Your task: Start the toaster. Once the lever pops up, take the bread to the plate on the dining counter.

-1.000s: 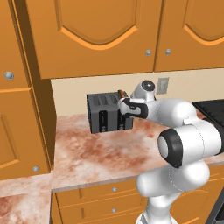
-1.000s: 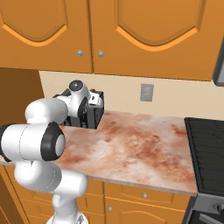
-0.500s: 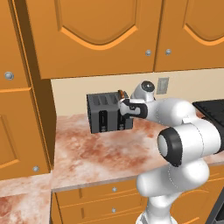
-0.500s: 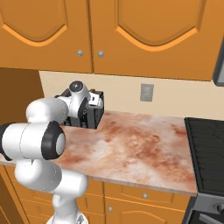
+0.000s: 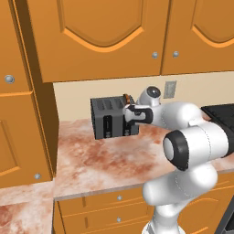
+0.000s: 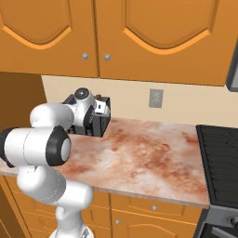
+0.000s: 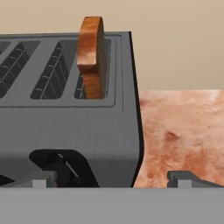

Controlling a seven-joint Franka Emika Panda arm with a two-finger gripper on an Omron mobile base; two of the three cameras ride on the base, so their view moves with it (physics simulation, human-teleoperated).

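The dark grey toaster (image 5: 109, 119) (image 6: 103, 120) (image 7: 70, 127) stands at the back of the marbled kitchen counter (image 5: 105, 160). The bread (image 7: 91, 52) stands upright in the slot nearest the toaster's right end and sticks out well above the top; it is a small orange tab (image 5: 126, 98) in the left base view. My gripper (image 7: 113, 179) (image 5: 130, 121) is open, level with the toaster's lower front right corner, one fingertip before a black front panel (image 7: 61, 168) and the other past the corner over the counter. Nothing is held. The plate is out of view.
Orange wall cabinets (image 5: 105, 36) hang low above the toaster, and a tall cabinet (image 5: 23, 119) bounds the counter on the left. A wall socket (image 6: 155, 98) is behind, and a black stovetop (image 6: 218, 153) lies to the right. Another marbled slab (image 5: 18, 215) shows low at the left.
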